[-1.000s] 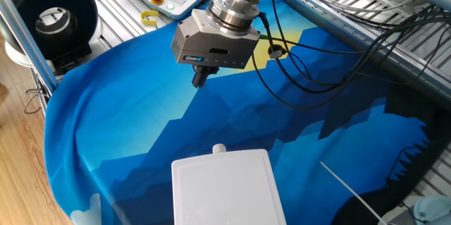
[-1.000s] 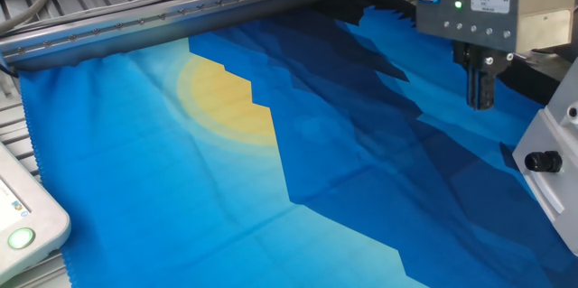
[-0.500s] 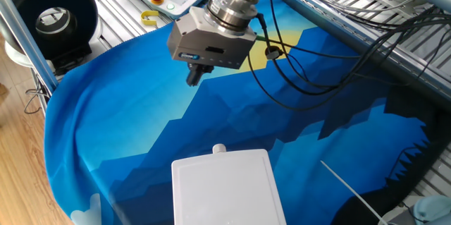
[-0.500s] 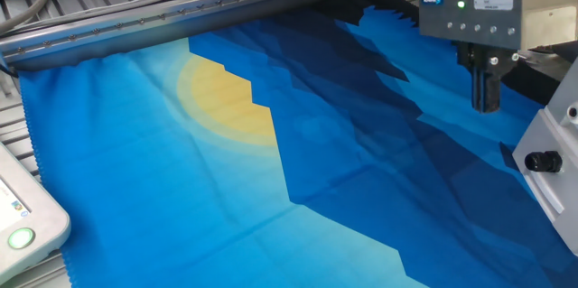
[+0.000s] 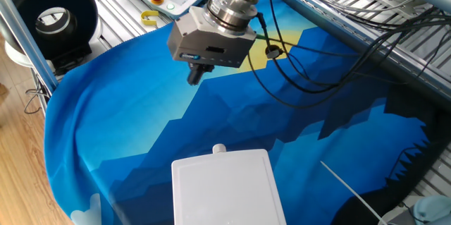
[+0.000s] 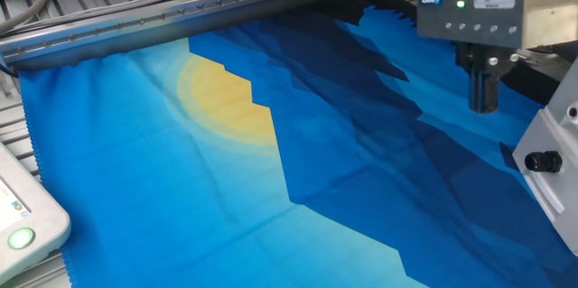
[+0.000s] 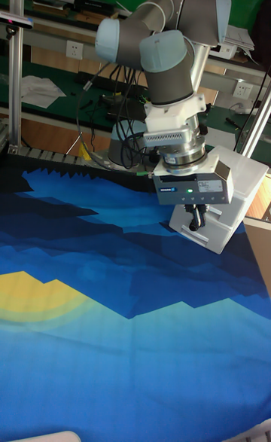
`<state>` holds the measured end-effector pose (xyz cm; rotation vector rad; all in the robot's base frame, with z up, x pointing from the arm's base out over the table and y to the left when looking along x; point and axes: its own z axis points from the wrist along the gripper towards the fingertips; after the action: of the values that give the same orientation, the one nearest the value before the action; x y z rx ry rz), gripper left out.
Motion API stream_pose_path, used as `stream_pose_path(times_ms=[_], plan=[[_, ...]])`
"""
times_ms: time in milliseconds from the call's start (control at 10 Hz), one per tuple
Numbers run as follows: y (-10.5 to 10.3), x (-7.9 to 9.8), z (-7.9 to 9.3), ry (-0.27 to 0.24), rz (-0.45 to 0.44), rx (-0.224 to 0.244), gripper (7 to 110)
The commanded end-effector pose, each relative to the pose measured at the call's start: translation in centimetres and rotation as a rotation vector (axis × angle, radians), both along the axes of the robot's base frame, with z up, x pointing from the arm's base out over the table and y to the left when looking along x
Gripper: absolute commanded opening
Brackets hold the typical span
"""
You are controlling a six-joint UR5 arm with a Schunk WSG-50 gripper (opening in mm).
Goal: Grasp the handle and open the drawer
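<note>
The end effector [image 5: 195,77] hangs above the cloth [image 5: 141,133], well behind the handle [image 5: 219,149].

gripper [image 5: 195,77] above blue cloth [image 5: 127,126], well apart from handle [image 5: 219,149]

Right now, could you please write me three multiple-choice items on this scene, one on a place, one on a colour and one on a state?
1. Where is the gripper?
A. on the handle
B. above the cloth, apart from the handle
C. inside the drawer

2. What colour is the handle?
A. white
B. red
C. green

3. What state is the drawer in?
A. pulled out
C. removed
B. shut

Answers: 1 B, bare blue cloth lies between gripper and handle. 2 A, the knob matches the white box. 3 B, the knob sits close against the box front.
</note>
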<state>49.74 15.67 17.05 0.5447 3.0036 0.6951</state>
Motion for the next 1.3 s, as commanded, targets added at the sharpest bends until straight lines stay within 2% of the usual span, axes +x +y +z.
stream_pose_path(times_ms=[0, 200, 300, 400, 500, 600, 800, 900, 1000, 1100, 1200], plan=[[-2.3, -1.2, -0.8, 0.031, 0.054, -0.099, 7], [-1.4, -1.8, -0.5, 0.065, 0.034, -0.059, 7], [0.3, -1.1, 0.3, 0.05, -0.003, 0.018, 7], [0.8, -1.4, 1.2, 0.056, -0.01, 0.061, 7], [-0.5, -3.0, 1.8, 0.081, 0.011, 0.045, 7], [-0.6, -4.5, 2.2, 0.087, 0.014, 0.059, 7], [0.2, -6.7, 2.2, 0.043, -0.012, 0.1, 7], [2.3, -7.0, 3.1, 0.014, -0.091, 0.206, 7], [3.2, -7.4, 3.3, -0.015, -0.127, 0.248, 7], [3.6, -8.5, 2.8, -0.025, -0.146, 0.256, 7], [4.4, -8.7, 2.7, -0.037, -0.165, 0.279, 7]])
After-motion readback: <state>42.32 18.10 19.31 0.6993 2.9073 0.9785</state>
